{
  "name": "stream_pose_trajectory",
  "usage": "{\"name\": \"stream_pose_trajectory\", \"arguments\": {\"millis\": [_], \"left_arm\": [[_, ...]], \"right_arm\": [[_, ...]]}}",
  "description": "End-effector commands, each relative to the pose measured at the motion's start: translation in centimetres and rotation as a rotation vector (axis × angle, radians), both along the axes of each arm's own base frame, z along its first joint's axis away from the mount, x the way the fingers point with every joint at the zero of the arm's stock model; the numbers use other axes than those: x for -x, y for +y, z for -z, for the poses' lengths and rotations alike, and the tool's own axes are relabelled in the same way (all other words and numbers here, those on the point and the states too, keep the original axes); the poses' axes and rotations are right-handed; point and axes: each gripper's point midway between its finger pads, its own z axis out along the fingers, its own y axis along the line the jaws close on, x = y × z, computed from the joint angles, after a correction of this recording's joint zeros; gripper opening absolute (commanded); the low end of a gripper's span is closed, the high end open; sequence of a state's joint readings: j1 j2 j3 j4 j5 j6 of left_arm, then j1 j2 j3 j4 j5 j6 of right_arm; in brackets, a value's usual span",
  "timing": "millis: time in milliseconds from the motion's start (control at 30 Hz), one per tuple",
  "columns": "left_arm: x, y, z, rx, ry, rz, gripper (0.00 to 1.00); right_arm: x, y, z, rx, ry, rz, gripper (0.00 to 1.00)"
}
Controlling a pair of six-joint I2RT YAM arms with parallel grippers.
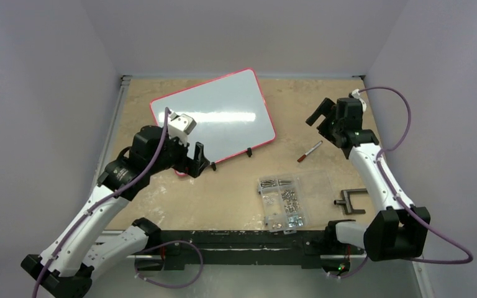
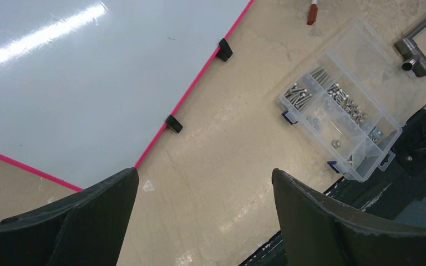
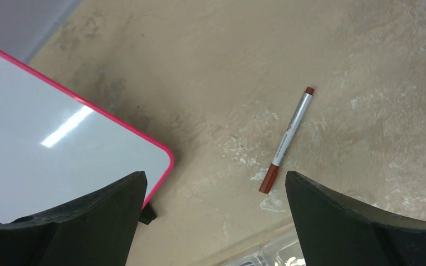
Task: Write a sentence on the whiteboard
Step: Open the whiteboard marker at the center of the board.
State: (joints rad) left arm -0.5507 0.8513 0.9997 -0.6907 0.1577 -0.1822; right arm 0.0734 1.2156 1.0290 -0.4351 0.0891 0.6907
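One marker [image 1: 309, 151] near whiteboard's [image 1: 223, 115] right edge

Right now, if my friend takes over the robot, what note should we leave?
The left pincer is open and empty, above the whiteboard edge.
The right pincer is open and empty, near the marker.
The marker lies on the table, right of the whiteboard.
Done: nothing; the whiteboard is blank.
Left: pick up the marker and do all the writing.
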Motion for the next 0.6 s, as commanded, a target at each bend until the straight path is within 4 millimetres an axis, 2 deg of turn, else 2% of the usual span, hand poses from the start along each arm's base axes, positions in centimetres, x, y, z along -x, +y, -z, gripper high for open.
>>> {"name": "stream_pose_trajectory", "arguments": {"millis": [0, 133, 333, 567], "left_arm": [[-0.3, 1.3, 0.5, -0.048, -0.027, -0.049, 0.9], [0.0, 1.7, 0.5, -0.047, -0.04, -0.06, 0.9], [0.1, 2.3, 0.0, -0.047, -0.069, -0.082, 0.89], [0.3, 2.5, -0.3, -0.04, -0.085, -0.09, 0.89]], "right_arm": [[0.1, -0.6, 2.2, 0.006, 0.088, 0.058, 0.97], [-0.7, -0.2, 5.1, 0.006, 0.164, 0.054, 0.87], [-0.7, -0.3, 9.1, 0.061, 0.262, 0.099, 0.82], [-1.0, -1.0, 11.9, 0.135, 0.344, 0.153, 0.72]]}}
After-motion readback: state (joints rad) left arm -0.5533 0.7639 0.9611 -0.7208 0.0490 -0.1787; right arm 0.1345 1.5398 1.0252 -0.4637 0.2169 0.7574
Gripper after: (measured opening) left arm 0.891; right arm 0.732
